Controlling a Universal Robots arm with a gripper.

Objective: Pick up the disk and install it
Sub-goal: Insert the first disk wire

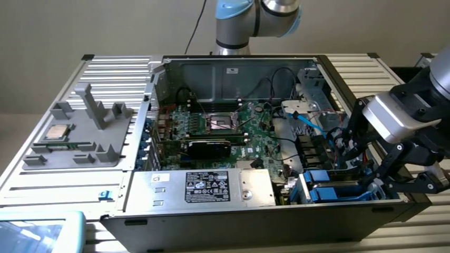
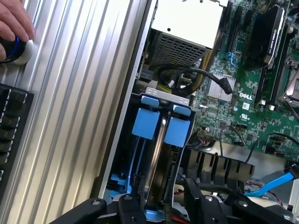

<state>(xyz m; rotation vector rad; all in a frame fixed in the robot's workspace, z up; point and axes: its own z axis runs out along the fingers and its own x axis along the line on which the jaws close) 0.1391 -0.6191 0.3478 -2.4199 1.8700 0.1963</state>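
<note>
One big open case (image 1: pixel 211 224) held the disk (image 2: pixel 161 144), which stood on edge in the blue slot at the case's front corner. The gripper (image 2: pixel 163 205) had closed on it, fingers (image 2: pixel 131 205) gripping it in the slot.

The computer case (image 1: pixel 232 74) lies open on the desk (image 1: pixel 63 184). Inside, the disk (image 1: pixel 332 191) stands on edge in the front corner at the exterior view's right, the power supply (image 1: pixel 211 187) beside it, the motherboard (image 1: pixel 264 137) behind. A tray (image 1: pixel 77 142) lies beyond the case's opposite side.
</note>
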